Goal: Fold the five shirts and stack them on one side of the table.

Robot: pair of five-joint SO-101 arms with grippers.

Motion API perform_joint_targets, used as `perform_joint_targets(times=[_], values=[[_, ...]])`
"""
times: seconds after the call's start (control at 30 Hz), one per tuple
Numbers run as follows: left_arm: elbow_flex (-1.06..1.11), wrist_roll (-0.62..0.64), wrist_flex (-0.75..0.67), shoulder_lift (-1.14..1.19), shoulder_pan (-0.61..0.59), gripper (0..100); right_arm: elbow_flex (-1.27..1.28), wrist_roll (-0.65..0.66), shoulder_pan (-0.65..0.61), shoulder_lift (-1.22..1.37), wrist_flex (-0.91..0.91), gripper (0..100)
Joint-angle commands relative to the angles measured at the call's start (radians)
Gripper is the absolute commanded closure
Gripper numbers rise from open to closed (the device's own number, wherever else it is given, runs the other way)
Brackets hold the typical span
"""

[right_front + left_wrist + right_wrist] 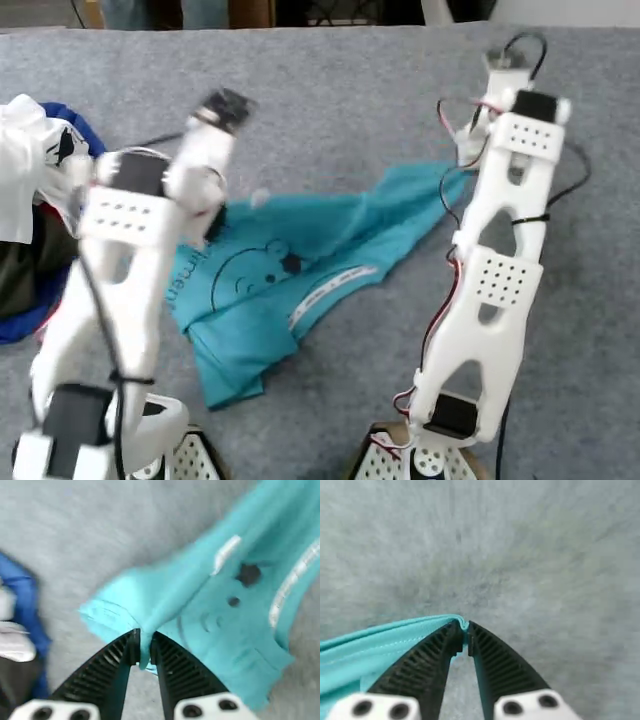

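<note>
Teal shirt [290, 270] with a dark bear outline print, lying crumpled and partly spread near the middle of the grey felt table [330, 90], between the two white arms. Left gripper [144, 637]: black ribbed jaws clamped together on a bunched edge of the teal shirt, on the side nearer the heap. Right gripper [465, 627]: jaws pinched on a thin corner of the same shirt, drawn out toward the table's right half. Heap of white, blue and dark garments [20, 170]: at the table's left edge, near the teal shirt but apart from it.
</note>
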Motion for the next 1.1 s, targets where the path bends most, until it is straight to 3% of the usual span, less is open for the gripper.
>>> perform_joint_targets(times=[0.0, 0.4, 0.67, 0.8, 1.07], values=[[-0.13, 0.009, 0.009, -0.103, -0.062, 97, -0.239, 0.017, 0.006, -0.134, 0.054, 98.5], [-0.661, 0.008, 0.269, -0.138, -0.237, 97, -0.354, 0.018, -0.06, -0.562, 0.044, 98.5], [-0.937, 0.0, 0.272, -0.14, -0.573, 97, -0.343, 0.017, -0.071, -0.843, -0.104, 98.5], [-1.017, -0.028, 0.272, -0.167, -0.668, 97, -0.343, 0.018, -0.068, -0.943, -0.164, 98.5], [-0.921, -0.086, 0.272, -0.396, -0.661, 97, -0.255, 0.14, -0.068, -1.116, -0.061, 98.5]])
